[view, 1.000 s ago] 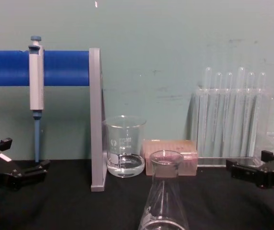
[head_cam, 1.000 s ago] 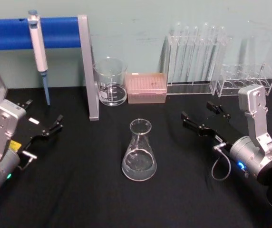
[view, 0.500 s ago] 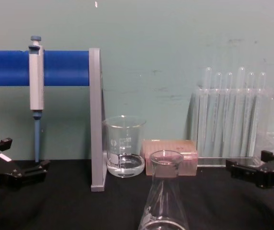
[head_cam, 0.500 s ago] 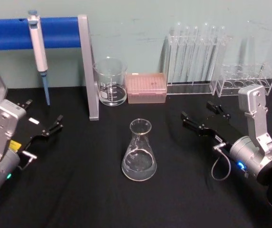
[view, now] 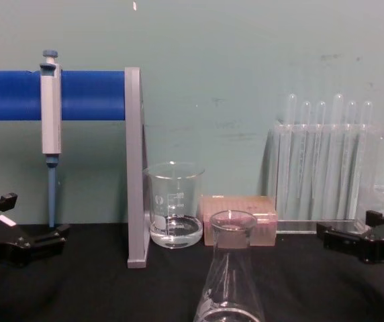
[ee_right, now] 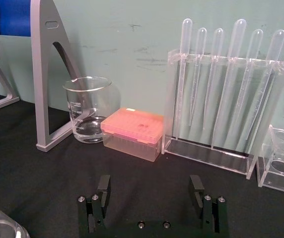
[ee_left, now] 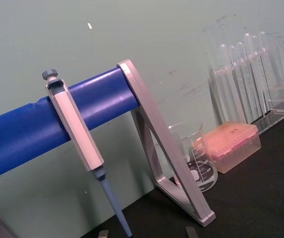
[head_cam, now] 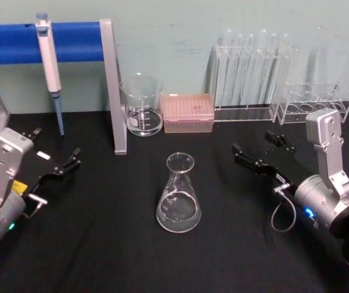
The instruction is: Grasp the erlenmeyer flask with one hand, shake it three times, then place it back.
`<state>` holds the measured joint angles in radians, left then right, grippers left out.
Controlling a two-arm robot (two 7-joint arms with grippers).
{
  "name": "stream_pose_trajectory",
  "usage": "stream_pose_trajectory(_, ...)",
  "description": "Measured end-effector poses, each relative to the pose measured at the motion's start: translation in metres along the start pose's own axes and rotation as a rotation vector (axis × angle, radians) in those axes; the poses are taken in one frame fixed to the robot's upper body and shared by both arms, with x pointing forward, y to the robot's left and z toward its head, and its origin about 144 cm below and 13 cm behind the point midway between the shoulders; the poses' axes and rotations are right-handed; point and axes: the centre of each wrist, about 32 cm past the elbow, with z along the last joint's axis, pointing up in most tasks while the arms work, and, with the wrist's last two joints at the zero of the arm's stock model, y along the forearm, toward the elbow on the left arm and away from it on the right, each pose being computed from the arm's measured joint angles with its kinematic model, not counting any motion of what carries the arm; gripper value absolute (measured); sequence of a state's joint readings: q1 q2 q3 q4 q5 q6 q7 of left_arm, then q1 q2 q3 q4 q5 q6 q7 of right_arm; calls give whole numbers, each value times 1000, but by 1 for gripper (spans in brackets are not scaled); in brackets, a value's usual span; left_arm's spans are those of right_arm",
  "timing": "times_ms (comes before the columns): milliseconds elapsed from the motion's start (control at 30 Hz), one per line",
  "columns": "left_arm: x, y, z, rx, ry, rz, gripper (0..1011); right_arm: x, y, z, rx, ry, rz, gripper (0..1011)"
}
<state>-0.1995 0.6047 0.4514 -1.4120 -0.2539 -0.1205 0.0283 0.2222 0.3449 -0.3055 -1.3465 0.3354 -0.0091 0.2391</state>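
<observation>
The erlenmeyer flask stands upright mid-table, neck vertical. The right gripper, fingers spread and empty, sits well apart to its right, seemingly somewhat nearer than the left gripper, also spread. Beyond stand the beaker and test tubes.

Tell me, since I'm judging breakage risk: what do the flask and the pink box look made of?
The erlenmeyer flask looks like clear glass: see-through, glossy, with bright highlights on its rolled rim. The pink box is probably translucent plastic: tinted, slightly cloudy walls with a duller, softer sheen, though the look alone can't confirm it.
</observation>
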Motion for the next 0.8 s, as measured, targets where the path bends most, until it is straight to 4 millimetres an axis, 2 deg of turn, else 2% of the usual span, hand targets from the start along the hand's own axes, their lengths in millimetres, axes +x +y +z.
stream_pose_trajectory(800,0,0,0,0,0,0,1001,0,0,0,0,0,0,1000)
